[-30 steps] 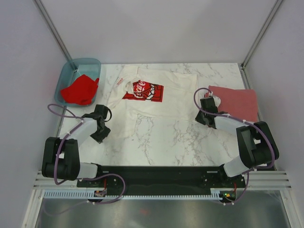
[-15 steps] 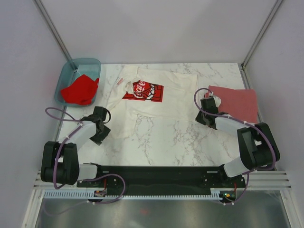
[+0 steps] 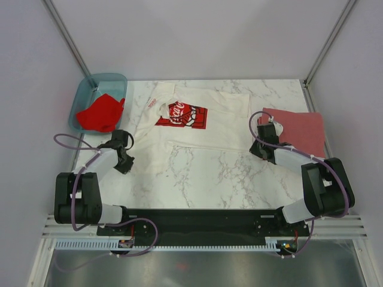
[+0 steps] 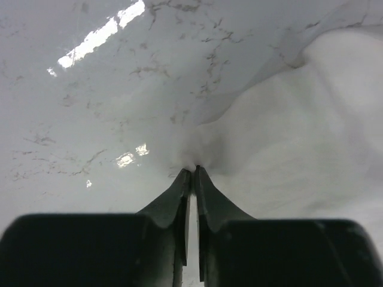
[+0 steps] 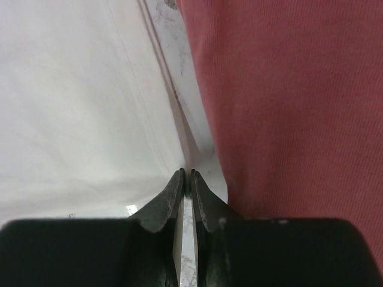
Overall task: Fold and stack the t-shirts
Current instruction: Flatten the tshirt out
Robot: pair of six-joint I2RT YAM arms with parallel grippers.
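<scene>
The white t-shirt (image 3: 203, 128) with a red-and-black chest print lies spread at the table's middle back. My left gripper (image 3: 125, 161) is low at the shirt's near left edge and shut on a pinch of its white cloth (image 4: 287, 137). My right gripper (image 3: 261, 143) is low at the shirt's right edge and shut on that edge (image 5: 90, 101), right beside the dull brick-red shirt (image 3: 296, 128), which lies folded flat at the right (image 5: 287, 89). The bright red shirt (image 3: 99, 113) lies crumpled in the tub.
The translucent teal tub (image 3: 90, 89) stands at the back left corner. Metal frame posts and white walls close the table in at the back and sides. Bare marble (image 3: 203, 176) lies between the shirt and the arm bases.
My left gripper has moved back and to the left, drawing the white shirt's near left edge with it. My right gripper has shifted slightly right. The shirt's near hem lies slightly farther right.
</scene>
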